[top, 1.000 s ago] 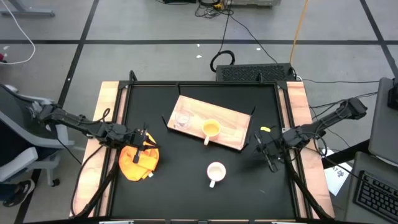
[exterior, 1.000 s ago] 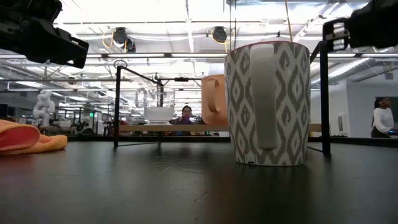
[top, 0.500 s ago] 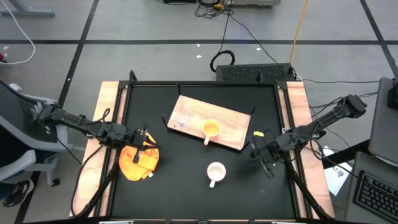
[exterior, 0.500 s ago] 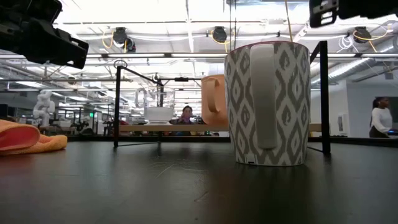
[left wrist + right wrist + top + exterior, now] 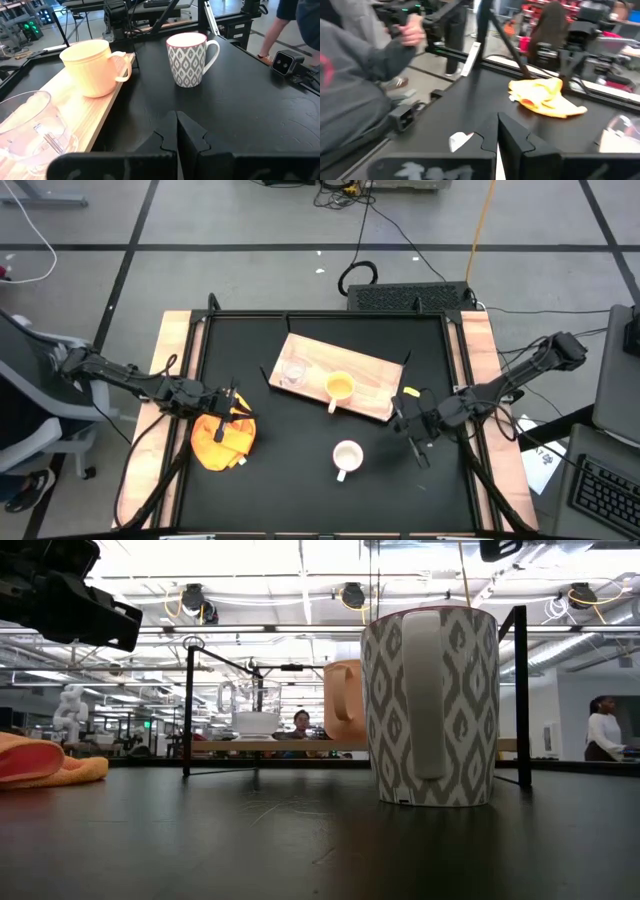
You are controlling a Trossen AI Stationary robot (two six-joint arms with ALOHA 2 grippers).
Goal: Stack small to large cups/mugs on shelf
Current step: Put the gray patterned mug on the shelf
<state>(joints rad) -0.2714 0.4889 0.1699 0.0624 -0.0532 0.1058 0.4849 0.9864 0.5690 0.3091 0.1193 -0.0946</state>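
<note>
Open the closed, empty right hand (image 5: 412, 423) before lowering squarely over the white patterned mug (image 5: 346, 457), avoiding its handle

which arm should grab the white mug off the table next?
Right, probably. The right gripper hangs close beside the white mug, nothing between them. The left gripper sits over the orange cloth, farther off, fingers shut.

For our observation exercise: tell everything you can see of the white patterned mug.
The white mug is a glossy, ceramic-looking cup with a grey diamond pattern, a dark red rim and one plain white loop handle. It stands upright and looks empty on the black tabletop, off the wooden shelf and apart from the yellow mug. Nothing else touches it; the right gripper is close beside it.
</note>
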